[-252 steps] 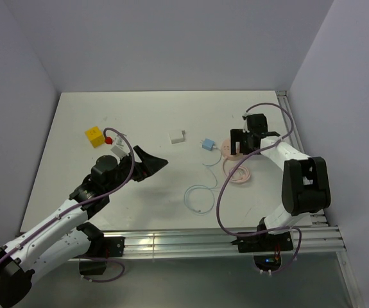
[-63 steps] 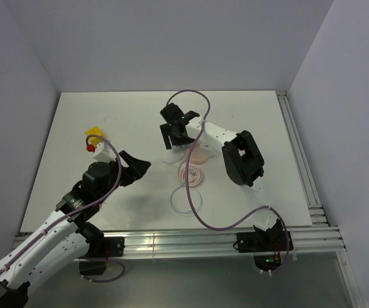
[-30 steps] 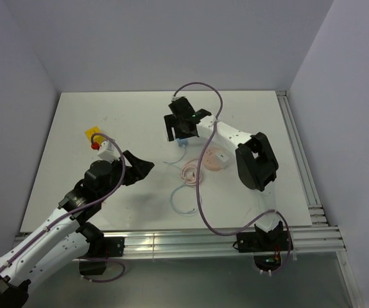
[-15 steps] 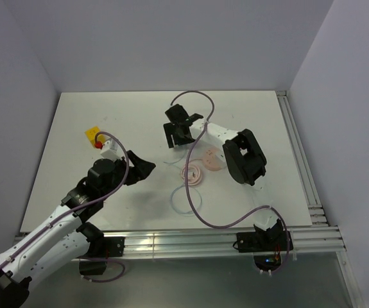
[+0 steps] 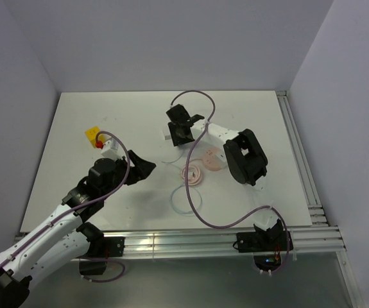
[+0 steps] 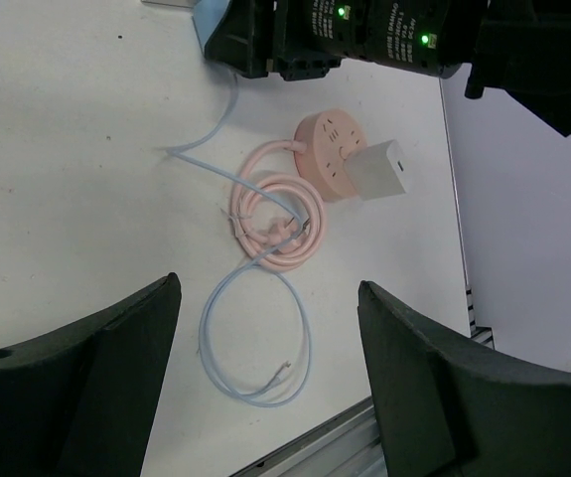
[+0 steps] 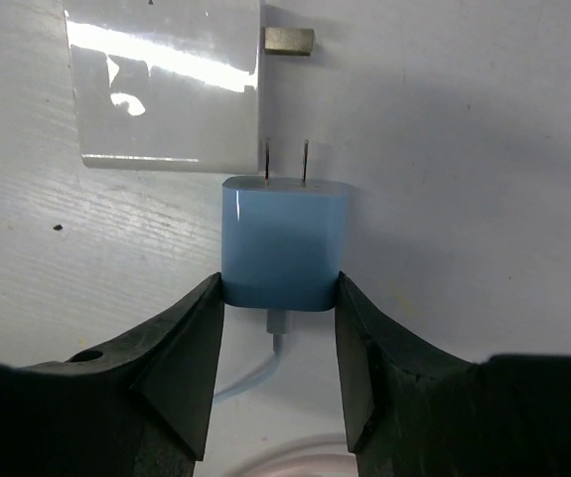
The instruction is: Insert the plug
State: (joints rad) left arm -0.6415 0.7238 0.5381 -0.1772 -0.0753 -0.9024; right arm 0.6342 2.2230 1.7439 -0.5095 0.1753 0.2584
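Observation:
In the right wrist view the plug point(image 7: 283, 243) is a light-blue block with two thin prongs pointing away from me. A pale cable leaves its near end. My right gripper point(image 7: 280, 288) is shut on it, one finger pressed to each side. The plug lies on the white table, with its prongs almost touching a white adapter block point(image 7: 166, 84). From above, the right gripper point(image 5: 179, 131) covers the plug. My left gripper point(image 5: 142, 168) hangs open over the table's near left. Nothing is between its fingers point(image 6: 116, 368), and the cable loop point(image 6: 255, 343) lies beneath.
A round pink socket point(image 6: 327, 147) carries a white cube point(image 6: 379, 169), and its pink cord is coiled point(image 6: 275, 219) beside it. A yellow block point(image 5: 93, 133) sits at the far left. A metal rail point(image 5: 203, 240) runs along the near table edge.
The right gripper's jaws have closed in onto the plug's sides. The right arm has moved a long way, to over the table centre. The left arm has barely moved.

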